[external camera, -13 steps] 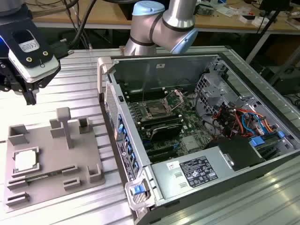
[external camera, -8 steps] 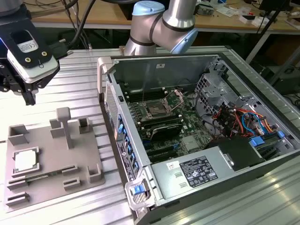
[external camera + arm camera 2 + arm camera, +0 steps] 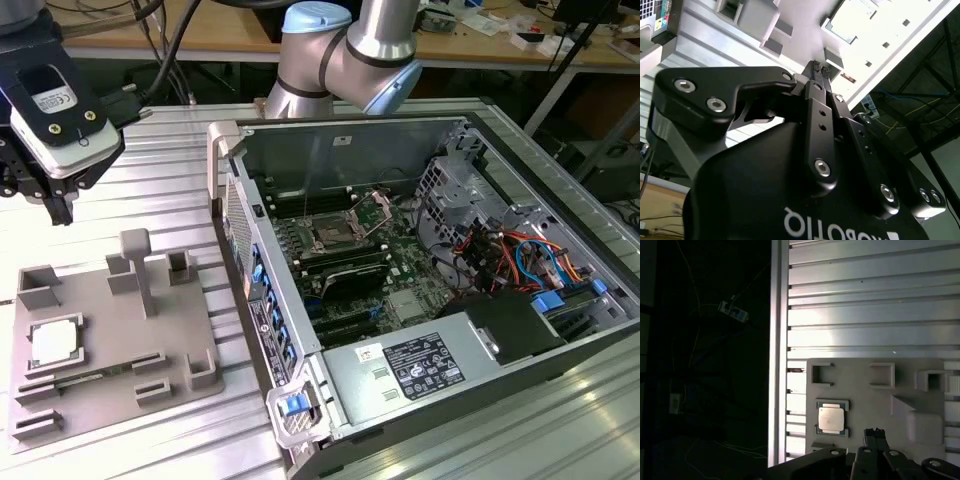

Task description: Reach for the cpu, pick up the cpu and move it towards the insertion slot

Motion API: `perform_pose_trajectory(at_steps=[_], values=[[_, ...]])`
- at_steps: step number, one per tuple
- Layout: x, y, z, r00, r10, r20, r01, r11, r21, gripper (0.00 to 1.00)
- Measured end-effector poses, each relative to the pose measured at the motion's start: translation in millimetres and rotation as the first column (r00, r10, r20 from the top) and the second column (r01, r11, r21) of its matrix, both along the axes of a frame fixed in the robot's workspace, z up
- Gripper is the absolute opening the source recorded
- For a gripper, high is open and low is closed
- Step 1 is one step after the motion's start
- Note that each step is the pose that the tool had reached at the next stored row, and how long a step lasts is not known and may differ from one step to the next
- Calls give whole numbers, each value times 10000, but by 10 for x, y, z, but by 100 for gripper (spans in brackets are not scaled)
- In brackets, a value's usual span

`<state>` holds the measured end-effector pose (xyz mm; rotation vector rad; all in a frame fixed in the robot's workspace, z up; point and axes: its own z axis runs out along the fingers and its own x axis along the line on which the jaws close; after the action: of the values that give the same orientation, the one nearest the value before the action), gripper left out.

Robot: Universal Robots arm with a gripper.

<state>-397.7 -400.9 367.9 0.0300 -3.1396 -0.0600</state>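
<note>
"Three steps in this job. How many look done?"

"None, I'd judge. The gripper (image 3: 61, 212) hangs over the slatted table (image 3: 160, 150) with its fingertips drawn together and nothing between them; both wrist views show the same, (image 3: 820, 67) and (image 3: 873, 432). So the reach is unfinished, and the grasp and the carry are not yet made."

"Where's the cpu from there?"

"The cpu (image 3: 55, 343) lies below the gripper and a little out past its fingertips, with clear air between them. It sits in a square recess of the gray fixture plate (image 3: 110, 320). In the first wrist view the cpu (image 3: 831, 419) shows just beyond the fingertips, seated in the fixture plate (image 3: 865, 400)."

"And the insertion slot?"

"The insertion slot (image 3: 330, 238) is well away to the gripper's side, down inside the open computer case (image 3: 330, 150), on the board."

"Which way does the chip point?"

"It lies flat, pale metal top up towards the gripper. It's square, so no long axis to speak of. Its edges run in line with the recess and the plate's edges."
</note>
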Motion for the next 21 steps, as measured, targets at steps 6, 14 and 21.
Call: perform_pose_trajectory(at_steps=[6, 14, 21], values=[[-11, 0, -2, 10000, 0, -2, 0, 10000, 0, 11], [-51, 0, -5, 10000, 0, -2, 0, 10000, 0, 11], [-68, 0, -7, 10000, 1, -2, -1, 10000, 0, 11]])
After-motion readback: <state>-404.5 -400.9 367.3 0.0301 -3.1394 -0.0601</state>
